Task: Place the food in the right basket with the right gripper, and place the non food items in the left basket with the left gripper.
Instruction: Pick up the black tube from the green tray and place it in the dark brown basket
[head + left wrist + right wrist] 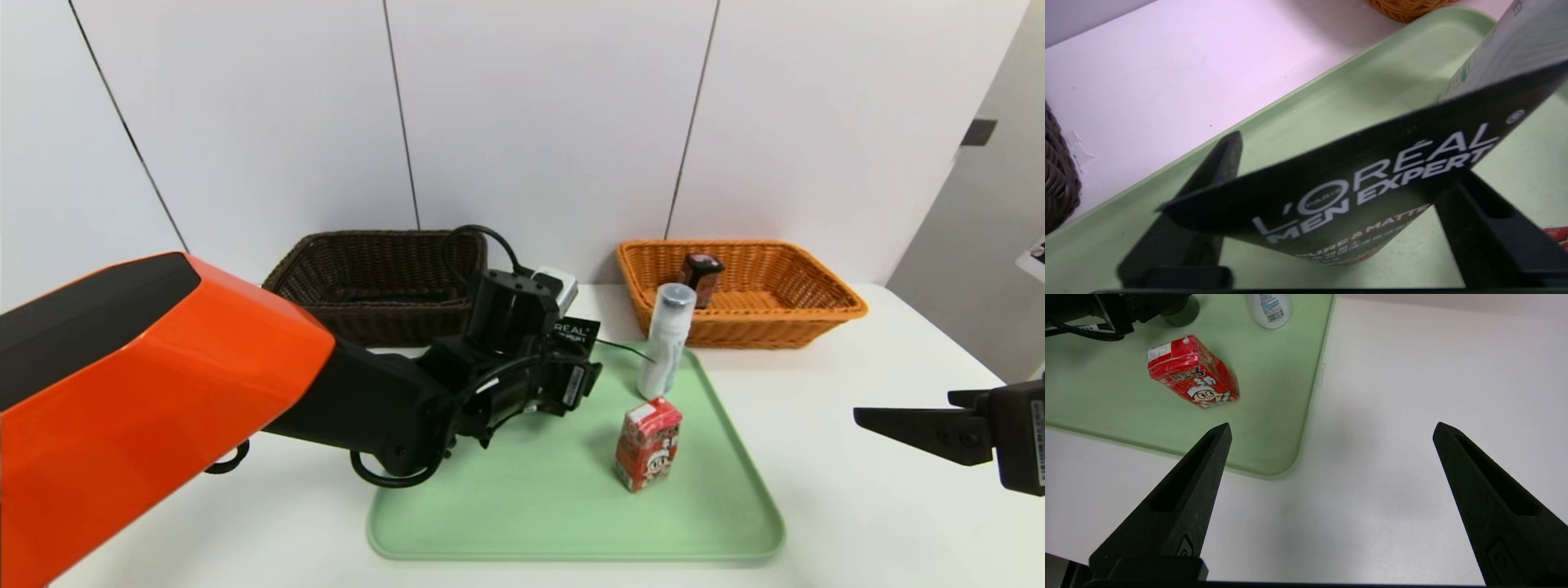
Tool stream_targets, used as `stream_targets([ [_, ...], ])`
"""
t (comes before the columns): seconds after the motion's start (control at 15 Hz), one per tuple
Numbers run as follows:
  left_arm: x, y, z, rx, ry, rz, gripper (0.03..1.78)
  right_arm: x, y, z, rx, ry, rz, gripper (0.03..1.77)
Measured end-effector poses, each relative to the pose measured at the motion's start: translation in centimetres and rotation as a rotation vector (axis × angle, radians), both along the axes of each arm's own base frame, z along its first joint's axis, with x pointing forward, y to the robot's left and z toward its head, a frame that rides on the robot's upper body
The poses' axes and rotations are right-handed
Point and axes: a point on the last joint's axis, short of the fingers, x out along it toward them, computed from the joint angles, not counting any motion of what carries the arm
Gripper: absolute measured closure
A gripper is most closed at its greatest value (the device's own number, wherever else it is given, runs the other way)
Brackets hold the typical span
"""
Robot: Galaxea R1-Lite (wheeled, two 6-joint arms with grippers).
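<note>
Currently the left gripper [1331, 204] is at the L'Oreal tube [1372, 179] on the green tray [571, 506], at the tray's far-left part; the tube stands upright between the jaws, one on each flank, so this looks like a grasp being set up; the jaws are wide open, not clenched on it; whether they are already closing I cannot tell. Left arm pose: reaching forward and inward over the tray, pointed slightly below level, a side approach, which suits a standing tube.

Right gripper [1331, 433] is parked off the tray's right edge over the bare surface [857, 490], jaws spread wide, nothing between them; probably waiting its turn.

Relative to the tray: white bottle [668, 339] stands at the far right part, just beside the tube; red carton [647, 443] stands right of centre, nearer the robot. Left basket [380, 282] sits beyond the tray's far-left corner; no item visible inside. Right basket [739, 290] sits beyond the far-right corner with the dark pack [700, 278] already in it; so one food item is sorted, carton remaining.
</note>
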Motion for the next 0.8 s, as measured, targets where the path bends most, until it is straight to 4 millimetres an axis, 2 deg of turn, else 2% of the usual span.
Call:
stream_targets([
  [0.13, 0.13, -0.08, 0.04, -0.004, -0.003, 0.003, 0.69, -0.01, 0.0, -0.05, 0.0, 0.002, 0.0, 0.1],
  [0.4, 0.2, -0.07, 0.1, -0.006, -0.007, 0.006, 1.15, -0.01, 0.01, -0.08, 0.0, 0.003, 0.001, 0.1],
  [0.47, 0.18, -0.07, 0.15, -0.007, -0.009, 0.005, 1.44, -0.01, 0.0, -0.08, 0.0, 0.003, 0.001, 0.1],
  [0.8, 0.14, -0.01, 0.25, -0.008, -0.01, 0.006, 1.44, -0.02, 0.0, -0.08, 0.0, 0.003, 0.001, 0.1],
])
